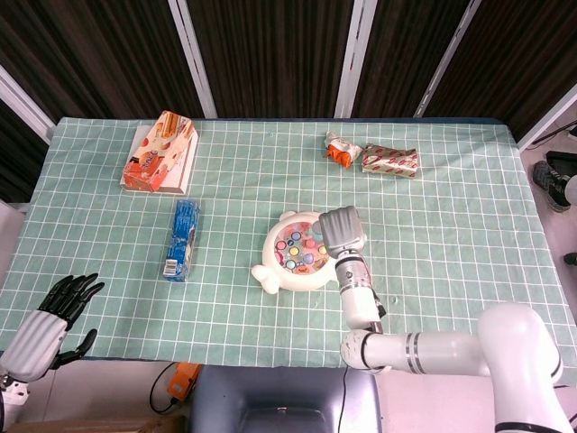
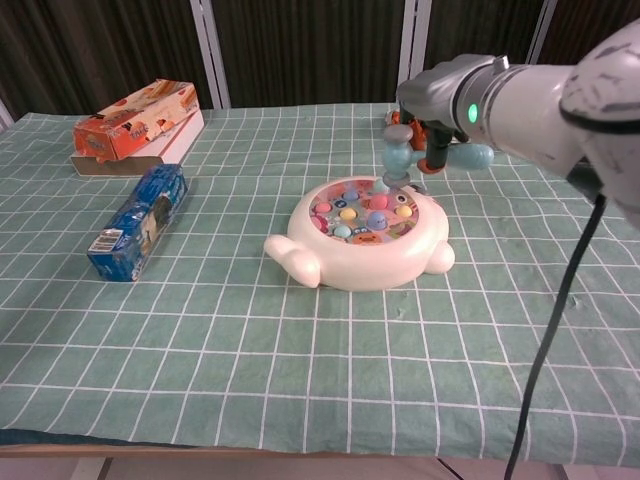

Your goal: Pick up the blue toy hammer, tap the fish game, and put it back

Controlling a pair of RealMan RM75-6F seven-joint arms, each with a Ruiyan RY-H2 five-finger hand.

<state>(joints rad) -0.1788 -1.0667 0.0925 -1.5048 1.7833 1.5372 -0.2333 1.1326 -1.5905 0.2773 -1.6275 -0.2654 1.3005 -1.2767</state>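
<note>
No legible text. Orange box point(image 2: 135, 120), far left of the fish game point(image 2: 365, 235), carries lettering too blurred to read. Blue packet point(image 2: 140, 220), nearer that game, shows a white label, unreadable.

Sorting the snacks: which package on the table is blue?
The long blue packet lying left of the fish game; the other packages are orange, red and white.

Left hand point(image 1: 45, 323): black fingers, pale ribbed grey back (seen from the head view only).
Right hand point(image 2: 432, 135): dark fingers, mostly hidden.
Right arm point(image 1: 433, 352): glossy white shells, grey wrist housing, dark joint bands.
Wrist light: 1 green dot.
Cable: black, hanging from forearm.
</note>
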